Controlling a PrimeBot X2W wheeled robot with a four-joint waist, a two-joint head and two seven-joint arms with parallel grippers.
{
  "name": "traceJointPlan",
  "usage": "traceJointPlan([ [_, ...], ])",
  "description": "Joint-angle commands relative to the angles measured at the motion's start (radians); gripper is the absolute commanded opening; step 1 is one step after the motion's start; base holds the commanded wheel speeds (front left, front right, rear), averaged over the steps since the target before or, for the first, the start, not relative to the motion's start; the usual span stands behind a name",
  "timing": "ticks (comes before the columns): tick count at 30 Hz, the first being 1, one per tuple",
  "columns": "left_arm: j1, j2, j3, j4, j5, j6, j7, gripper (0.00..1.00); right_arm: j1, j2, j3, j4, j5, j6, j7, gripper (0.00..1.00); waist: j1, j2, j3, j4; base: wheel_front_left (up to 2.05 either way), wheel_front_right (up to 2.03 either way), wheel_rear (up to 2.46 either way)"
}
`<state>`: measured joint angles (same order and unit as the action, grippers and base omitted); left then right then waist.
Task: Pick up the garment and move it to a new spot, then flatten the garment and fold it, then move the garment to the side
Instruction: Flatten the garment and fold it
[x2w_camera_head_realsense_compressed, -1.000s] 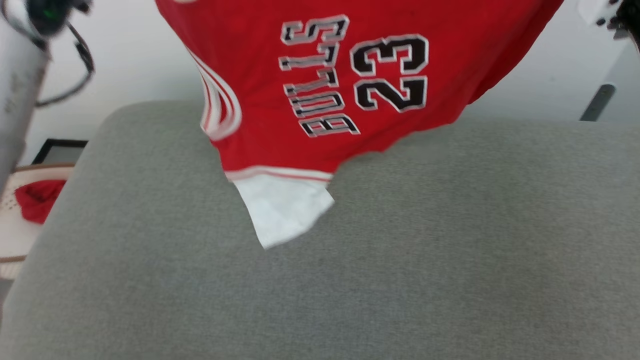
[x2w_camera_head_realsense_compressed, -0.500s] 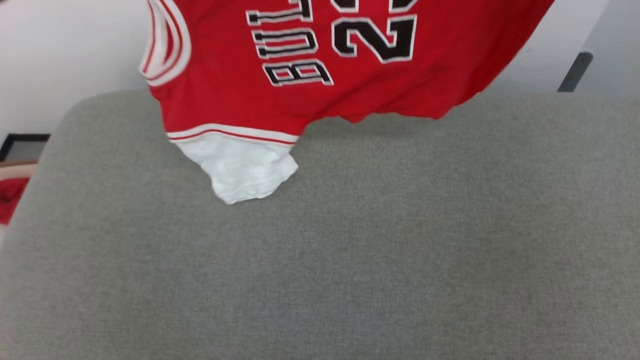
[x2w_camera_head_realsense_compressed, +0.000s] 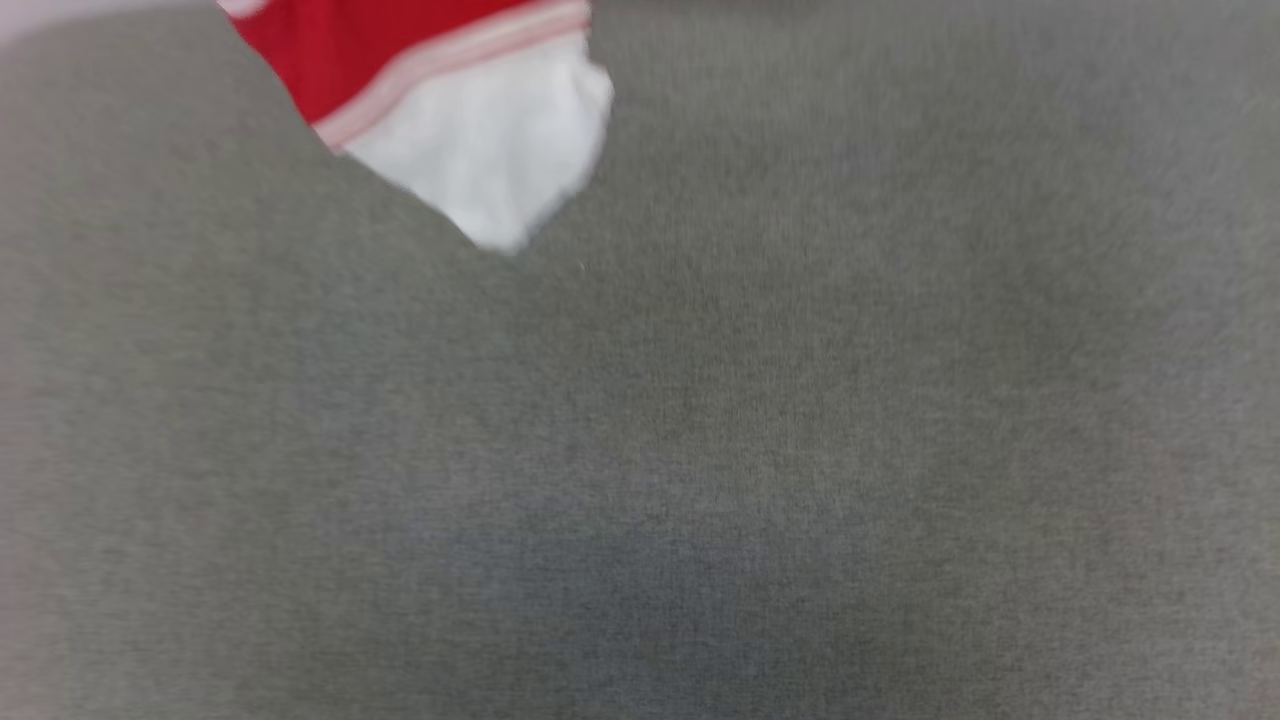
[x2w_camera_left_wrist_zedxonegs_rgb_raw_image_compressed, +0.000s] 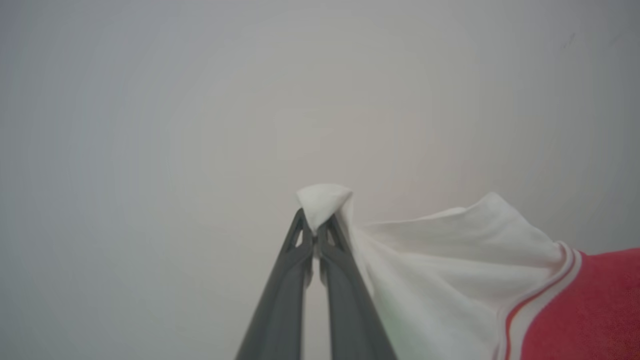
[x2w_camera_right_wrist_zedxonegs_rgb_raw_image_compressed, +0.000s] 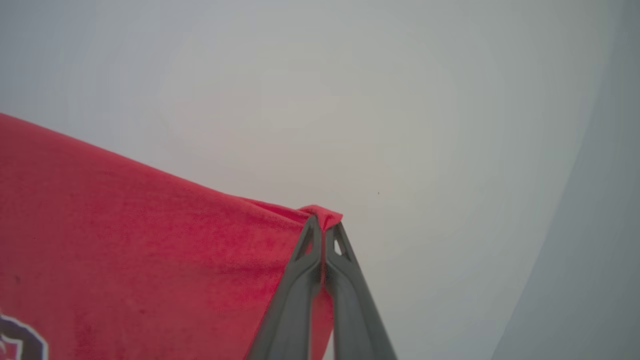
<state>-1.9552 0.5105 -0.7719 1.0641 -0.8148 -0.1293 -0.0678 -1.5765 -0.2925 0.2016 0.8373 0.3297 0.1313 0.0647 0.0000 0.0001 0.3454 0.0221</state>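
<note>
The garment (x2w_camera_head_realsense_compressed: 470, 130) is a red jersey with white sleeves and striped trim. In the blurred head view one white sleeve and a strip of red hang at the top left over the grey cushion (x2w_camera_head_realsense_compressed: 760, 450). In the left wrist view my left gripper (x2w_camera_left_wrist_zedxonegs_rgb_raw_image_compressed: 315, 227) is shut on the tip of a white sleeve of the garment (x2w_camera_left_wrist_zedxonegs_rgb_raw_image_compressed: 450, 260), which drapes off to the right. In the right wrist view my right gripper (x2w_camera_right_wrist_zedxonegs_rgb_raw_image_compressed: 324, 231) is shut on a red corner of the garment (x2w_camera_right_wrist_zedxonegs_rgb_raw_image_compressed: 140, 240), whose cloth stretches away to the left with a bit of black lettering at the bottom left.
A broad grey fabric surface spreads across the head view. Behind both grippers in the wrist views there is a plain pale wall (x2w_camera_left_wrist_zedxonegs_rgb_raw_image_compressed: 200, 125), with a darker grey band (x2w_camera_right_wrist_zedxonegs_rgb_raw_image_compressed: 600, 250) at the right of the right wrist view.
The head camera has tilted down, so the picture has shifted. The jersey's chest lettering has left the top of the view and the sleeve now hangs higher in it.
</note>
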Motion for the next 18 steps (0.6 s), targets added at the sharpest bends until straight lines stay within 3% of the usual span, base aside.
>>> traceJointPlan([
  [1,-0.024,0.001,-0.001,0.009,0.009,-0.001,-0.018,0.0,-0.018,0.008,-0.01,0.013,-0.019,-0.001,-0.034,0.0,0.0,-0.0001,0.168,-0.038,0.0,0.0,0.0],
  [9,-0.203,-0.011,-0.032,-0.018,0.042,0.0,-0.14,0.0,-0.148,0.028,-0.047,0.081,-0.136,-0.001,-0.244,0.0,0.0,-0.0001,0.356,-0.06,0.0,0.0,0.0],
  [18,-0.202,-0.002,-0.063,-0.073,-0.041,0.0,-0.189,0.0,-0.198,0.037,-0.074,0.145,-0.196,-0.001,-0.317,0.0,0.0,-0.0001,0.512,-0.022,0.0,0.0,0.0],
])
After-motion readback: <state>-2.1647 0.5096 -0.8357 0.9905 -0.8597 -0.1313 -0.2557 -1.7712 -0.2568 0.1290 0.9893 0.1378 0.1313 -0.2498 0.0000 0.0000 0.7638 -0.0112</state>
